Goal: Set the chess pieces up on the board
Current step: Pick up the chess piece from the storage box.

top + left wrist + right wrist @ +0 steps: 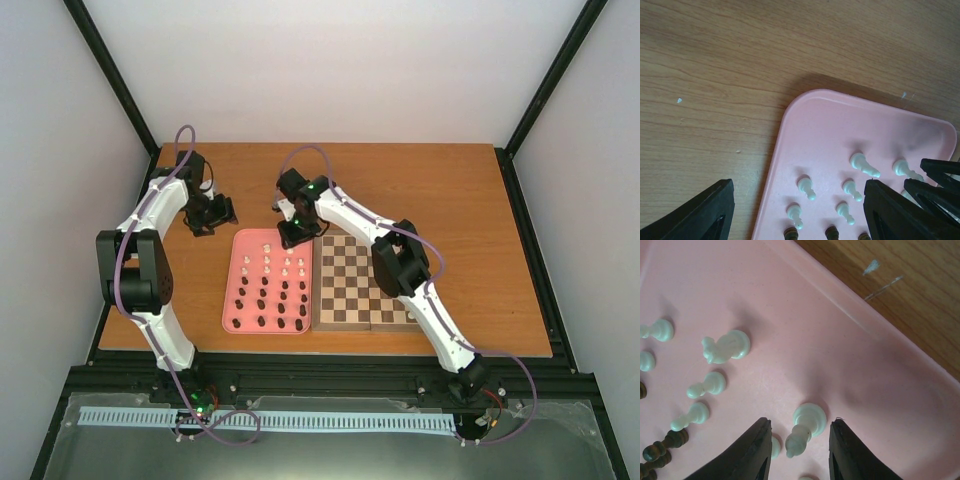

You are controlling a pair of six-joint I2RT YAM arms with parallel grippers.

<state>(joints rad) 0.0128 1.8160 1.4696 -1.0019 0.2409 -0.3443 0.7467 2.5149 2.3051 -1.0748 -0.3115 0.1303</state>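
Chessboard [365, 285] on the tabletop [480, 220]. Just beside it at 9 o'clock, a pink tray [236, 290] holds dark chess pieces [270, 305] near and white chess pieces [272, 262] far. Right gripper [801, 424]: jaws apart, astride a white piece [810, 415] near the tray's 1 o'clock corner. Left gripper [800, 182]: jaws wide apart, at the tray's 11 o'clock corner.

We have two arms, the left arm [150, 270] and the right arm [425, 290], each made of white links joined by bulky black housings. A purple cable [122, 262] loops along each. A green light [200, 403] glows at seven o'clock. Our left fingers [695, 215] and right fingers [747, 455] are matte black wedges.
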